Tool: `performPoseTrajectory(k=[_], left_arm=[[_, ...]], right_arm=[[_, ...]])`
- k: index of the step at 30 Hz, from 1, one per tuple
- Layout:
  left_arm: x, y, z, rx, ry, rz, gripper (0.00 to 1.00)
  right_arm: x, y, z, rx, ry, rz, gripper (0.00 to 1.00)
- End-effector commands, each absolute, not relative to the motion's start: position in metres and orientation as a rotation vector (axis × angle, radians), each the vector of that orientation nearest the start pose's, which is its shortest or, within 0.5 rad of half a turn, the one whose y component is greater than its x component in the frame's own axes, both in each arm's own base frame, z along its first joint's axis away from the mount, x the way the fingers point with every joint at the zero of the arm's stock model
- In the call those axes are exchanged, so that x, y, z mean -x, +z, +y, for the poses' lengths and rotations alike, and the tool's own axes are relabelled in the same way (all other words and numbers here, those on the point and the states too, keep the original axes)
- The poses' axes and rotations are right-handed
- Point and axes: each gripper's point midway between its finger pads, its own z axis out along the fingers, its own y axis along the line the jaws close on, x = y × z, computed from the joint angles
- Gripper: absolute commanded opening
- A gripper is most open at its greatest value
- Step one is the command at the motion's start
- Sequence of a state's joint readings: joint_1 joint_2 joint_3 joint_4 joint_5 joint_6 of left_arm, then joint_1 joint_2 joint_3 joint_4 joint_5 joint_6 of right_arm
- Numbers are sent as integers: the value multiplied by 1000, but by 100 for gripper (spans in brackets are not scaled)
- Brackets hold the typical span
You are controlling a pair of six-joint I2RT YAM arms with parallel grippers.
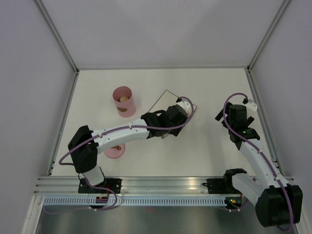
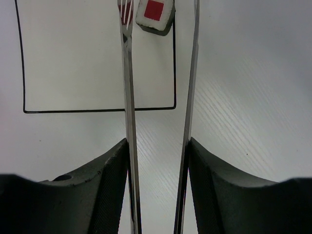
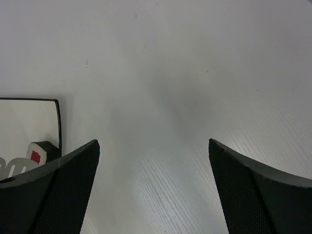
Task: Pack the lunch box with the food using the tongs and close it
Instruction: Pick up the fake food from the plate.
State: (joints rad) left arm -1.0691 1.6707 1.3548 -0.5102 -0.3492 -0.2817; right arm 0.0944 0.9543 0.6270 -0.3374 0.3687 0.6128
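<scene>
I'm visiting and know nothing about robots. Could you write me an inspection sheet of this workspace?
Surface: white table, no spills seen.
Job's things: tall pink cylindrical lunch box upright, open, round beige ball inside; round pink lid partly hidden by the left arm; red-centred sushi roll on the flat square white plate, near its edge.
Clutter: nothing seen.
Grippers: left gripper part open around long thin silvery metal tongs; right gripper open, empty.
Cables: purple cables along both arms.
Surroundings: pale wall panels, metal rail at near edge.
</scene>
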Motion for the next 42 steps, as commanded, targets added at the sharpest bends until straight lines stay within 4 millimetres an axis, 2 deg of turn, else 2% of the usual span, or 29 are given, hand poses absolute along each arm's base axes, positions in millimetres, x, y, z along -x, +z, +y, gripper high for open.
performPoseTrajectory(k=[1,5,21,33,39,42], left_arm=[[-264,154,-368,-766,-238,2163,56],[-267,143,-366,-773,-211,2183,57],[-276,124,-364,-769,-194,2226,58],[-275,119,-375,-806,-266,2236,46],[-283,133,-364,-777,-231,2211,30],[-293,156,-350,-714,-210,2184,29]], right_arm=[[-291,129,-19,-745,-45,2043,98],[-292,129,-19,-743,-46,2042,98],[-294,127,-18,-758,-41,2048,98],[-295,126,-20,-768,-58,2050,98],[-294,130,-22,-776,-68,2044,98],[-291,133,-23,-785,-75,2042,98]])
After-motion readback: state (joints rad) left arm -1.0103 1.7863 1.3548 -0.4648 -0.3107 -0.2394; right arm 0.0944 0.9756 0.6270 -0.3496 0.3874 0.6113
